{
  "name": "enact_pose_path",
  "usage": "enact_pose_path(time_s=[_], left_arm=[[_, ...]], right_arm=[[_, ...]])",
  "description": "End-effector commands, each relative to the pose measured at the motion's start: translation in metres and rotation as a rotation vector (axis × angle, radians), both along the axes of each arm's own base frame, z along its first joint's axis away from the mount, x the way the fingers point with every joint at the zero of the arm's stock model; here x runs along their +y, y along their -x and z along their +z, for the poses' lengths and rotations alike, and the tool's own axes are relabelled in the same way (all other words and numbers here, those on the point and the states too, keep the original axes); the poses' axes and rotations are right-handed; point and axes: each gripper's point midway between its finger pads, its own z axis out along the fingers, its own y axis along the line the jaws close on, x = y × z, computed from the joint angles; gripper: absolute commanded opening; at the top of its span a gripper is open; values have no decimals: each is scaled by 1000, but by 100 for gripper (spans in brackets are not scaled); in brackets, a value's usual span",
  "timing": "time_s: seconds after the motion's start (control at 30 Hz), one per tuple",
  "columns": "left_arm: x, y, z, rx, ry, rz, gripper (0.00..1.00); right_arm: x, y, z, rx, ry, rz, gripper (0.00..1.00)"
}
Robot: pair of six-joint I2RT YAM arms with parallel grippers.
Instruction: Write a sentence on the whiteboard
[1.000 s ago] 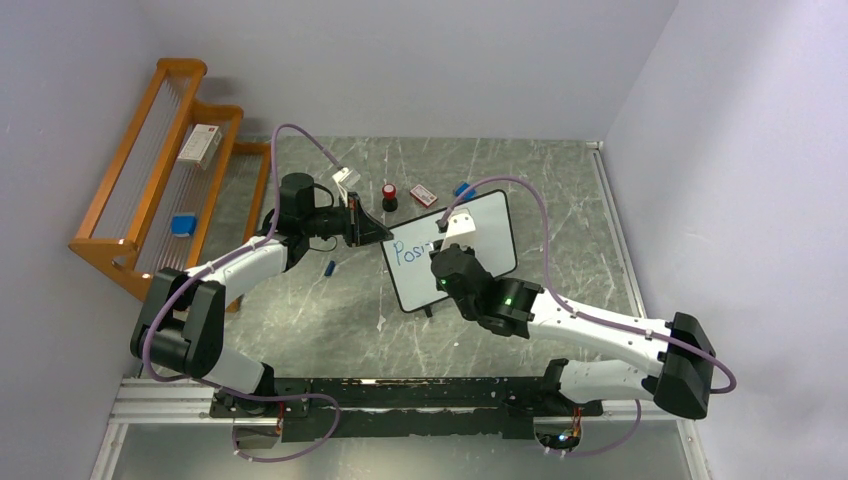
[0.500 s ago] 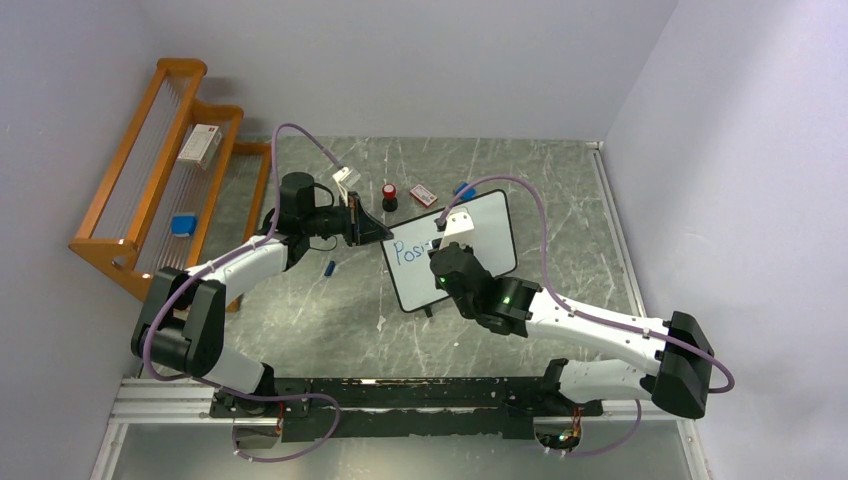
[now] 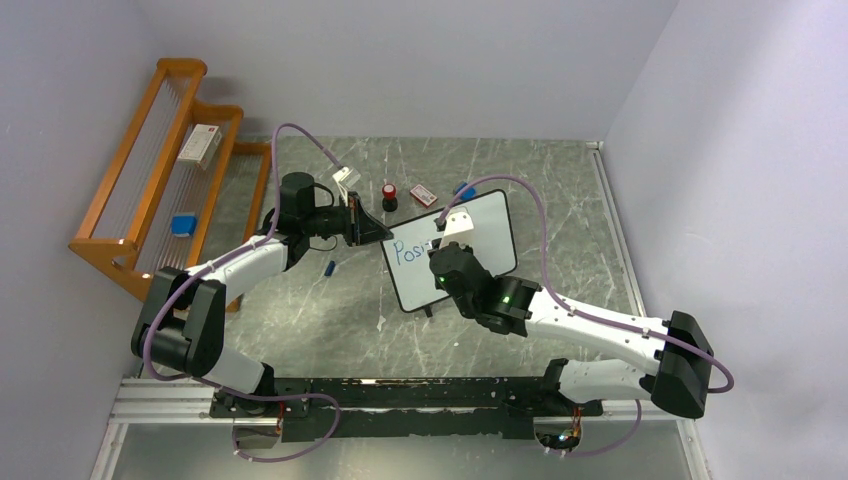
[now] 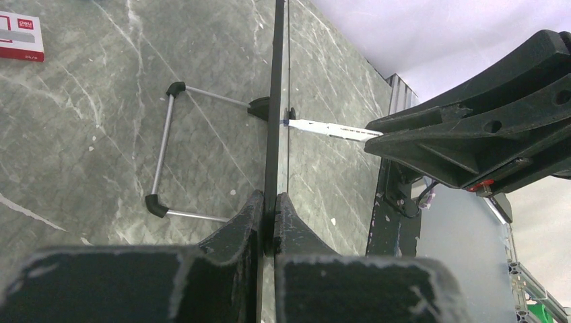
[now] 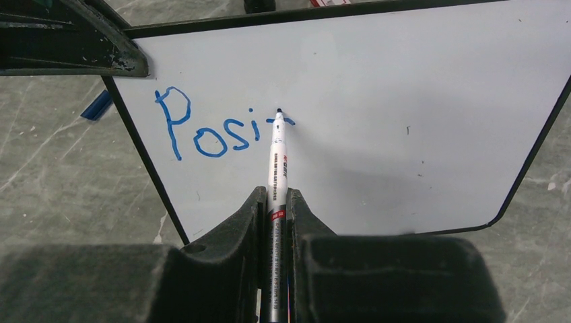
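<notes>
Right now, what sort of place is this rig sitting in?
Probably a lab robot test cell, not a home or office: plain walls box in a marble-look table, the left arm and right arm are bolted to an aluminium rail, and a wooden rack holds a small box.

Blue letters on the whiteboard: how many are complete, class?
4, left to right on the glossy white black-framed whiteboard: P, o, s, i. A fifth mark is unfinished at the white marker pen tip.
</notes>
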Motion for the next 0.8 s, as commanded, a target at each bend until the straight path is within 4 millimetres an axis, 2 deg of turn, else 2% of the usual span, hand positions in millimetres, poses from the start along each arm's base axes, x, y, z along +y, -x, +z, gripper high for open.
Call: enact_pose_path(time_s=[0.0, 0.77], left_arm=[[1, 3, -18, 44, -42, -8, 5], [1, 2, -20, 46, -48, -6, 5]], right_arm=[[0, 1, -6, 38, 3, -2, 0], [-7, 8, -20, 87, 39, 1, 0]])
